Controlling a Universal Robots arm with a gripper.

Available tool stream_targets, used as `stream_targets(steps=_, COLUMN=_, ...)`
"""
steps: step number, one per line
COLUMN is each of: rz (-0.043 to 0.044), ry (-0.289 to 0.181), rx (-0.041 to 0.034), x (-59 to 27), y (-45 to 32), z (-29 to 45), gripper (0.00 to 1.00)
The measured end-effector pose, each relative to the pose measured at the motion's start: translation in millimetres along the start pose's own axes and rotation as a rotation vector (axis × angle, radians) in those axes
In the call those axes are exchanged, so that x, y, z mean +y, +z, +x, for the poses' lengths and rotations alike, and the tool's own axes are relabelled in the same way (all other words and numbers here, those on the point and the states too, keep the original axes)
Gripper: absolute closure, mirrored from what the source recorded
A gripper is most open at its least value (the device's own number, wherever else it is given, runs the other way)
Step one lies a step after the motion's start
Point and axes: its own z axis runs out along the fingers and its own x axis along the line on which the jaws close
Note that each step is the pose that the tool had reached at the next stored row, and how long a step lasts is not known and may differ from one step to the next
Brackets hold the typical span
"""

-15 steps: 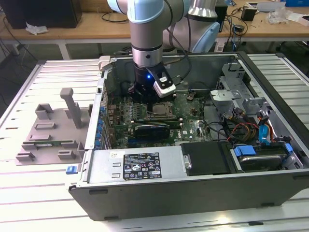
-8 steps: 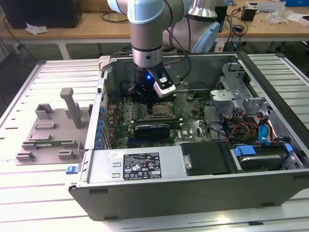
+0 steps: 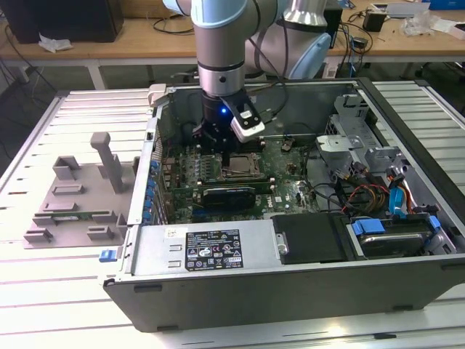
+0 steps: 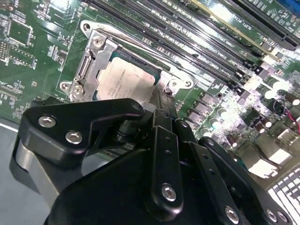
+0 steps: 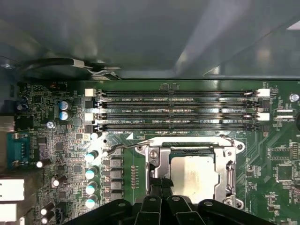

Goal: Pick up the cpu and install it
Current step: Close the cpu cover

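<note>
In the exterior view, the arm (image 3: 221,43) comes down from the top middle of the frame into the open computer case (image 3: 290,291), which fills the middle and the exterior view's right. The gripper (image 3: 221,149) hangs low over the motherboard (image 3: 283,174). Just beside it the cpu (image 3: 240,166) lies flat in its socket, a little above the frame's centre. A grey fixture tray (image 3: 73,193) lies on the slatted table (image 3: 43,305) at the exterior view's left. In the second wrist view, the cpu (image 4: 126,82) sits inside the metal socket frame (image 4: 96,61), its pale top facing up and its sides skewed to the picture edges. The gripper (image 4: 157,107) has its fingers drawn together at one corner of the chip, and contact cannot be told. In the first wrist view, the cpu (image 5: 194,176) looks nearly square, with no clear long axis, its edges parallel to the memory slots (image 5: 178,110). The gripper (image 5: 161,182) is closed beside the chip's left edge.
</note>
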Motion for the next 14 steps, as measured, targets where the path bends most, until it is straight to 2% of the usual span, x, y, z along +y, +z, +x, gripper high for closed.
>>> stream_targets(steps=5, rz=0.0000, ry=0.000, rx=0.0000, x=-0.2, y=-16.7, z=-0.4, gripper=0.89)
stream_targets(steps=11, rz=0.0000, ry=0.000, rx=0.0000, x=-0.4, y=-30.2, z=-0.7, gripper=0.89)
stream_targets(steps=14, rz=0.0000, ry=0.000, rx=-0.0004, x=-0.6, y=-40.3, z=-1.0, gripper=0.89)
